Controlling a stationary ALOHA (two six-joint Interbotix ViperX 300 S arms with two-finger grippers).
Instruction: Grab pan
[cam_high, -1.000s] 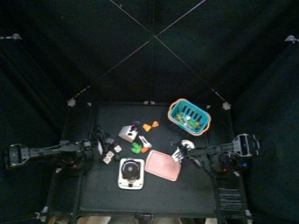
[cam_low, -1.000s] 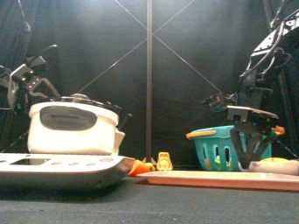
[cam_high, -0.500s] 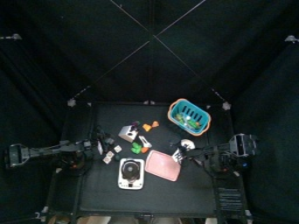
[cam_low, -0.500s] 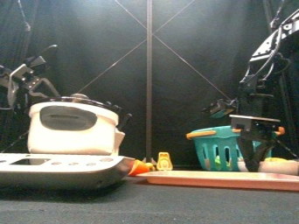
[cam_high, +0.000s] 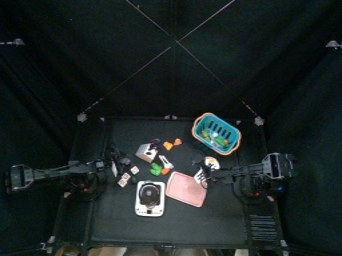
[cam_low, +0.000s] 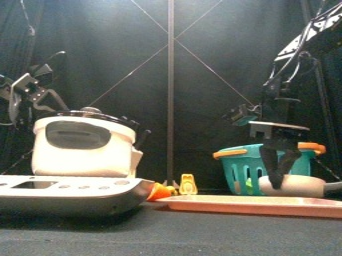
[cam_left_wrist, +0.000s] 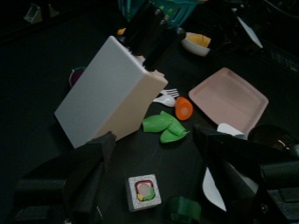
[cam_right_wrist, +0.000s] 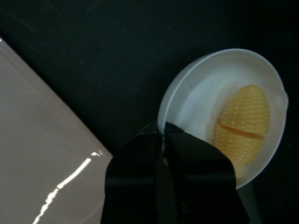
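Note:
The pan is a small white dish holding a yellow corn cob. It sits right of the pink board, seen from above as the pan and at table height as the pan. My right gripper has its jaws pinched together over the pan's near rim. From above the right gripper stands at the pan's edge, and it hangs down over it as the right gripper. My left gripper rests open at the table's left, holding nothing.
A pink board lies beside the pan, with a teal basket behind it. A white knife block, green vegetables, an orange piece and a white fork lie mid-table. A white cooker sits in front.
The right gripper's jaws have drawn together from wide apart onto the pan's rim. The left arm has not moved.

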